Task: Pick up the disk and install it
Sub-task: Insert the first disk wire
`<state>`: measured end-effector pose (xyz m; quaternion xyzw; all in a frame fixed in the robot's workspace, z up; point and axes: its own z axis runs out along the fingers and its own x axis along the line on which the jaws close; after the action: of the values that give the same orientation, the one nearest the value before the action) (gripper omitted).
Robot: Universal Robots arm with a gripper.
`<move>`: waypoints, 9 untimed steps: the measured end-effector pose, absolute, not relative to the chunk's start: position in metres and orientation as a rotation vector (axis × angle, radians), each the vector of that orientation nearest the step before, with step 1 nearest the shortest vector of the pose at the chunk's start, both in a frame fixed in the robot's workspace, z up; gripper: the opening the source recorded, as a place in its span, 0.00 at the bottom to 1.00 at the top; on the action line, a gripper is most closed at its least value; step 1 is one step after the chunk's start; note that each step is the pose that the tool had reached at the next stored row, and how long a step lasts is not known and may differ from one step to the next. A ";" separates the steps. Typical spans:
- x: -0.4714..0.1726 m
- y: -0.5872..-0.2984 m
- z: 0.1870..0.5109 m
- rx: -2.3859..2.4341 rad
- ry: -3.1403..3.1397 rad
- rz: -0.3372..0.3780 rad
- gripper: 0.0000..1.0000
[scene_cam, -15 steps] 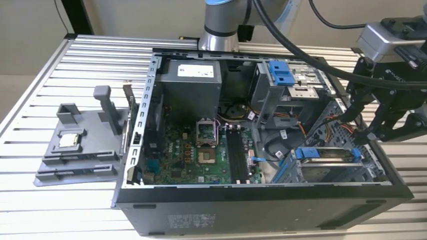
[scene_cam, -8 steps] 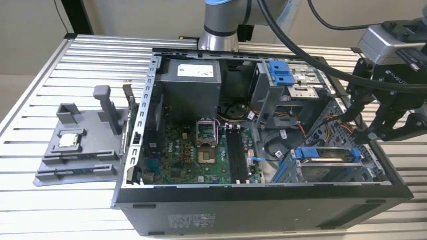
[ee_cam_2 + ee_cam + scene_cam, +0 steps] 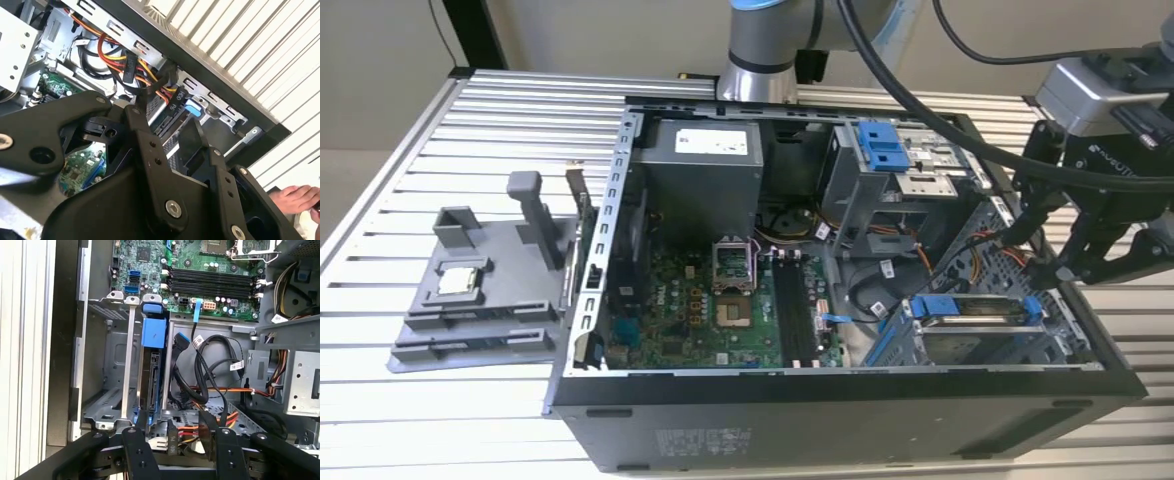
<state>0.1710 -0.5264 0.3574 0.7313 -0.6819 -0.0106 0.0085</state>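
The disk (image 3: 974, 322) sits in the drive bay at the lower right of the open computer case (image 3: 854, 400) in the exterior view. It stands on its narrow edge between the metal rails. Its long axis runs about from the exterior view's left to the exterior view's right. The end with the thick part of the blue bracket (image 3: 931, 306) points toward the motherboard (image 3: 720, 300). In the first wrist view the disk (image 3: 154, 371) shows edge-on, the blue end nearest the motherboard (image 3: 215, 270).

The gripper (image 3: 1057, 262) hangs just beside the right wall of the case, near the bay but apart from the disk. In the first wrist view the gripper (image 3: 177, 452) is spread wide and grips nothing. Between its fingers (image 3: 134, 452) I see cables, their plugs and metal of the case.

A grey fixture (image 3: 480, 290) lies on the slatted table (image 3: 494, 130) at the left of the frame. A person's hand (image 3: 295, 197) shows in the second wrist view.
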 end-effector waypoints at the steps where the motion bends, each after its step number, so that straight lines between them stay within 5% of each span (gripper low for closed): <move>1: 0.171 -0.526 0.357 2.285 -2.131 -0.033 1.00; 2: 0.171 -0.526 0.357 2.285 -2.131 -0.033 0.00; 9: 0.172 -0.526 0.357 2.285 -2.131 -0.033 0.00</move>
<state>0.1724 -0.5264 0.3566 0.7313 -0.6819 -0.0106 0.0084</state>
